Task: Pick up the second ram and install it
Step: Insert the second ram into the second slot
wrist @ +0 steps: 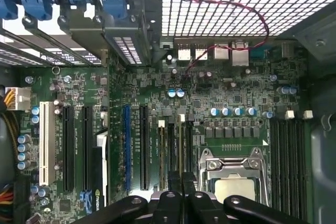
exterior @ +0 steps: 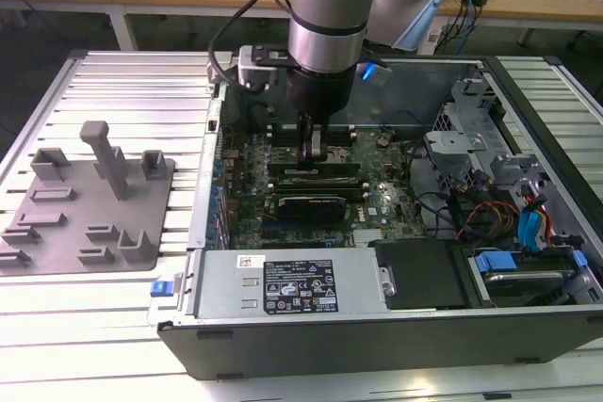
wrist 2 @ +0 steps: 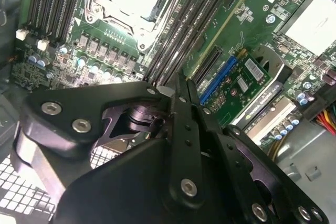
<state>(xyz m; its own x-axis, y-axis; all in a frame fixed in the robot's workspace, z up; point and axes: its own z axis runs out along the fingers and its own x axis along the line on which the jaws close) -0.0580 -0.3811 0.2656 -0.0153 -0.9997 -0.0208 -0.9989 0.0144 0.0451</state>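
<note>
My gripper (exterior: 316, 152) reaches down into the open computer case, over the memory slots of the green motherboard (exterior: 382, 202). In the first wrist view the second ram (wrist: 181, 145) shows edge-on as a thin strip standing in a slot. It runs in between my black fingertips (wrist: 170, 199), which are closed against its two sides. In the second wrist view the gripper (wrist 2: 177, 82) has its fingers pressed together just above the dark slots. From the exterior view the ram (exterior: 332, 170) is a long dark strip right under the fingertips.
A processor socket (wrist: 231, 174) lies beside the slots, with more memory slots (wrist: 286, 156) beyond it. Expansion cards (wrist 2: 247, 85), a power supply (exterior: 292, 284), drive bays and cables (exterior: 513, 218) crowd the case. A grey holder plate (exterior: 85, 204) sits outside, at the exterior view's left.
</note>
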